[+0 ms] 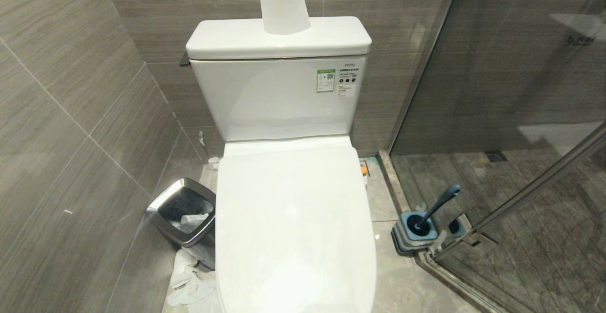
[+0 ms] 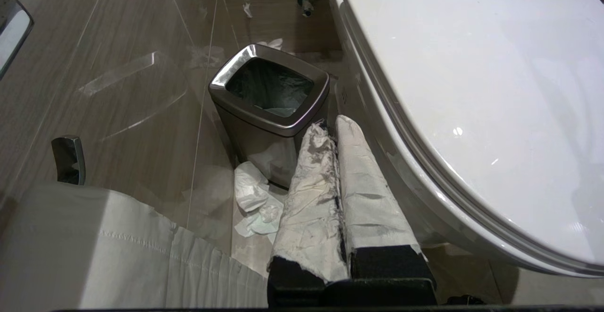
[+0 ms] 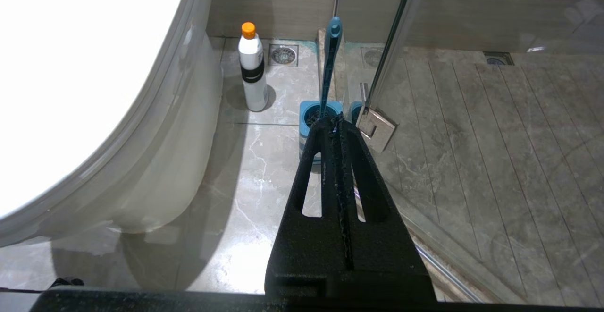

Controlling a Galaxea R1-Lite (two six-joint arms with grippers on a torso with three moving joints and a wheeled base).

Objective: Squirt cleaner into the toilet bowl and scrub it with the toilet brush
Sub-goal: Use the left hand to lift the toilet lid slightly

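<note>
Though closed and empty at both wrists, noted left to right as follows

Far left: waste bin (image 1: 158, 207) on the floor against the wall, crumpled paper around its foot. Just beside it, low at the toilet's left flank: left gripper (image 2: 330, 125), paper-wrapped fingers (image 2: 311, 184) pressed together, nothing between them.

Centre: toilet bowl (image 3: 179, 161) covered by its lid (image 1: 293, 228), lid down flat; no cleaner seen on the ceramic. Judged: lid to be raised before any squirt.

Right of the bowl, on the floor near the back wall: cleaner bottle (image 3: 252, 66), upright, orange cap on top. Further right, against the glass shower door (image 1: 521, 114): toilet brush (image 1: 438, 206) seated head-down in its holder (image 1: 402, 235), handle rising and leaning toward the door.

Right gripper (image 3: 336, 123), black fingers closed, aimed almost straight at the holder, with the handle rising just beyond the tips and the bottle off toward the bowl.

Judged: bottle and brush both on the right-arm side, well apart from the left gripper; reach from the right, fingers to open first
</note>
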